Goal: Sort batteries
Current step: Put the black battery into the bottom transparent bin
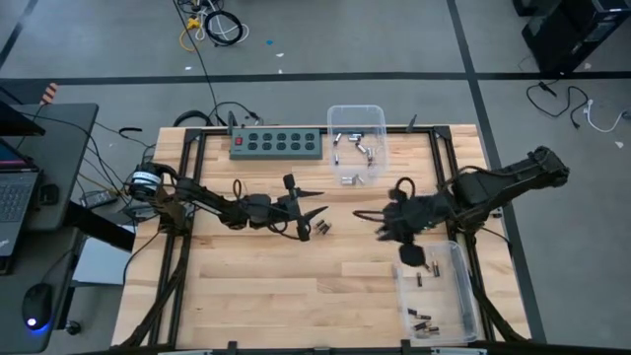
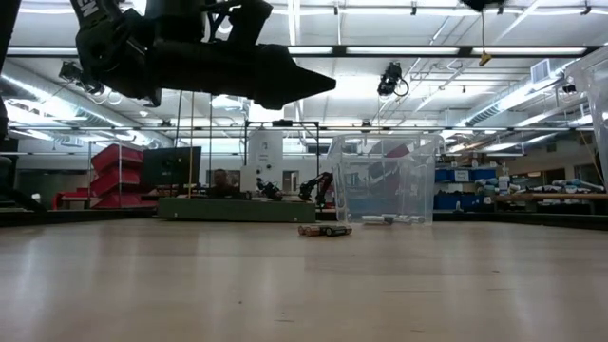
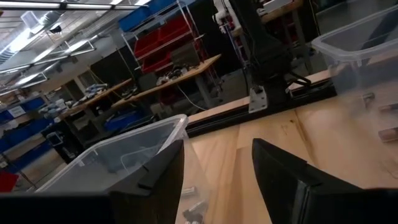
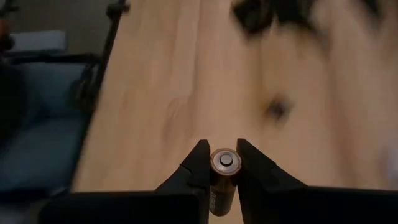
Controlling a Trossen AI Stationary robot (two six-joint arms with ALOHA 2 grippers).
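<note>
The right gripper [image 1: 380,219] is clamping a battery [image 4: 224,177] crosswise to its fingers, with the near bin [image 1: 463,296] lying toward five o'clock.

You see a pale wood-grain counter [image 1: 296,286], a green power strip [image 1: 277,145] with dark sockets, clear bins [image 1: 357,120], and silvery and dark batteries [image 1: 322,229].

We see two matte-black jointed arms w/ looped black cables; left gripper [image 1: 312,209] and right gripper [image 1: 373,224] fingers taper to points.
</note>
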